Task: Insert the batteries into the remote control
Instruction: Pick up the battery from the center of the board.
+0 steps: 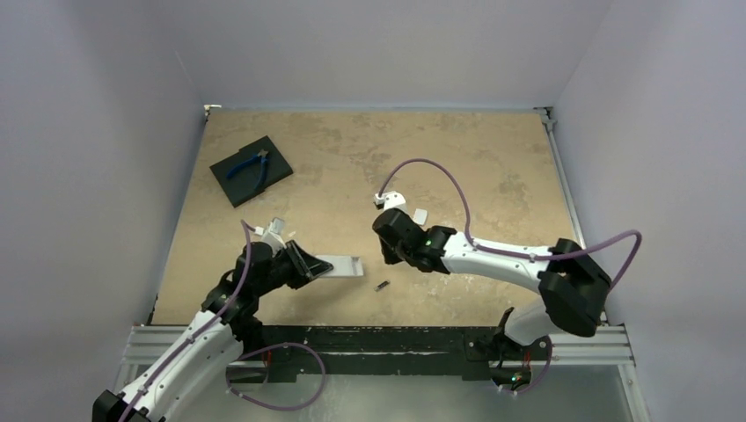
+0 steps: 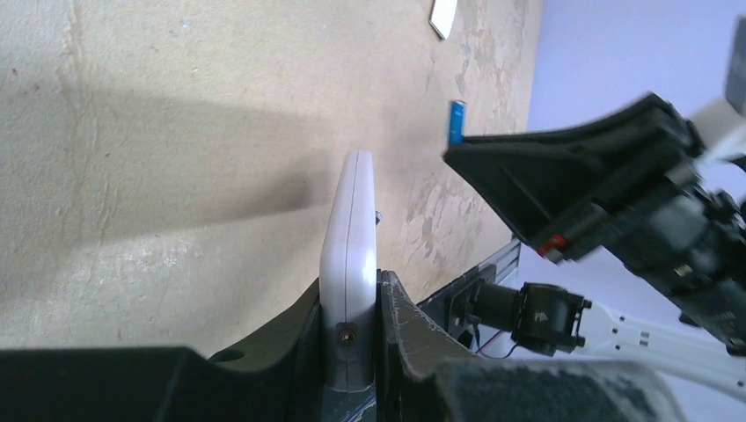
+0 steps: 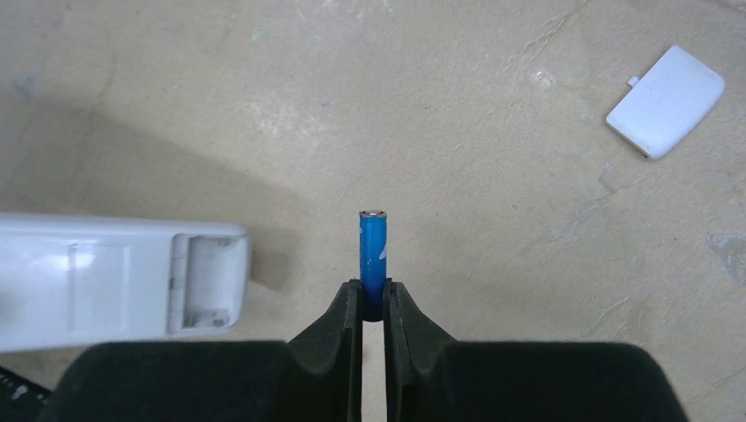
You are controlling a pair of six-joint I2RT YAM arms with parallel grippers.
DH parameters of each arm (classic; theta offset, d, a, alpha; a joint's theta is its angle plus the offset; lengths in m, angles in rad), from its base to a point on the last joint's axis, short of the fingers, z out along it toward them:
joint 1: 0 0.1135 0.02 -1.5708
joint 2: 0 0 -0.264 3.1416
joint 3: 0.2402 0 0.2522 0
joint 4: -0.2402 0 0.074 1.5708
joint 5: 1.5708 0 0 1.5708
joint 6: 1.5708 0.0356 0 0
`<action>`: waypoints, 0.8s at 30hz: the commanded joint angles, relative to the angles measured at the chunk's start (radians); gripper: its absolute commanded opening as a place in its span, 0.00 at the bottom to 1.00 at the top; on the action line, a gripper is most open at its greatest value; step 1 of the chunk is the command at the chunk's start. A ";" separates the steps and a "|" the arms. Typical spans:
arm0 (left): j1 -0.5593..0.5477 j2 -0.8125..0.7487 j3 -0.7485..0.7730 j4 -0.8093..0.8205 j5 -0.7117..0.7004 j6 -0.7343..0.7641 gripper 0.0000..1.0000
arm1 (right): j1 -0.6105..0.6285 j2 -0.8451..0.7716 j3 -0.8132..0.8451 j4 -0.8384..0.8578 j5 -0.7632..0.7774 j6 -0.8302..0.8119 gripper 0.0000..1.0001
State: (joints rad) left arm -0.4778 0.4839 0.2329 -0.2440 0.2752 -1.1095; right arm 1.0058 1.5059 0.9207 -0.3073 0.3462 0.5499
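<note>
The right end effector (image 3: 373, 297) is nearly closed, its two pads pinching the lower end of the blue battery (image 3: 373, 246). The battery sticks straight out from the tips, metal cap farthest away, and its gripped end is hidden between the pads. In the top view the wrist covers it entirely. Just left of it in the right wrist view is the remote control (image 3: 106, 281), back side showing with the battery compartment open, its far part cut off by the frame edge. The left end effector (image 2: 350, 308) is clamped narrowly on the remote's other end. Whether the remote touches the bench (image 1: 493, 158) cannot be told. The dark battery (image 1: 382, 286) lies on the bench near the remote's free end, too small for detail. A white battery cover (image 3: 666, 101) lies apart. At the far left, blue-handled pliers (image 1: 251, 164) rest on a black pad (image 1: 280, 161).
</note>
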 commanded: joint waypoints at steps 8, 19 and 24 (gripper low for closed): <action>0.004 0.045 -0.149 0.324 -0.086 -0.252 0.00 | 0.005 -0.200 -0.072 -0.019 -0.063 0.002 0.00; -0.079 0.303 -0.157 0.542 -0.135 -0.301 0.00 | 0.005 -0.242 -0.141 0.019 -0.069 0.005 0.00; -0.163 0.383 -0.143 0.581 -0.183 -0.303 0.09 | 0.005 -0.235 -0.152 0.031 -0.077 0.007 0.00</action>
State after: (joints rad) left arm -0.5922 0.8181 0.0624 0.2848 0.1486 -1.4071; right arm 1.0077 1.2873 0.7773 -0.3202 0.2703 0.5499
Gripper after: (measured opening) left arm 0.191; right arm 0.149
